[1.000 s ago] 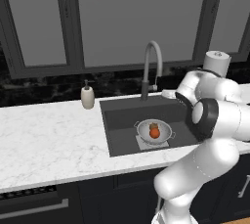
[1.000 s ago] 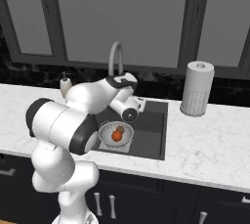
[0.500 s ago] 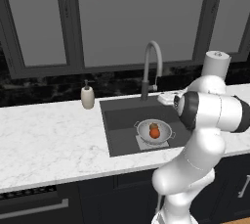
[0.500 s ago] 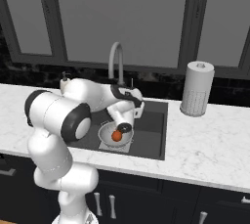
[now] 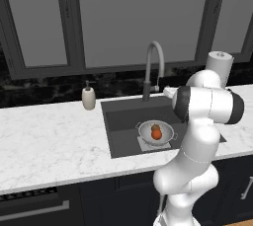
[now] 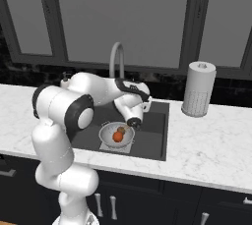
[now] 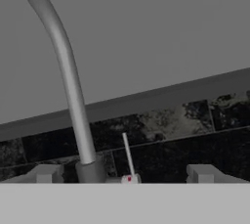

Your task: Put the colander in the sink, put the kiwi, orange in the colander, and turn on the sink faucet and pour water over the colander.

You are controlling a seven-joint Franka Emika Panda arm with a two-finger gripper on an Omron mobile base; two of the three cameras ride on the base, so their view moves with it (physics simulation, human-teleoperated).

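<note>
The gripper [image 7: 124,179] is spread wide, grasping nothing, its fingertips either side of the sink faucet [image 7: 68,86] base just ahead; below it, in the sink [image 5: 123,121], the colander [image 5: 156,132] holds the orange [image 5: 156,134]

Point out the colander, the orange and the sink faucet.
colander [image 5: 167,130]: left base view, on its right inner wall.
orange [image 5: 156,134]: left base view, middle of the fruit.
sink faucet [image 5: 148,67]: left base view, on the upright neck.

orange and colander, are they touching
Touching: in the left base view the orange sits inside the colander, resting in its bowl; the right base view shows the same.
</note>
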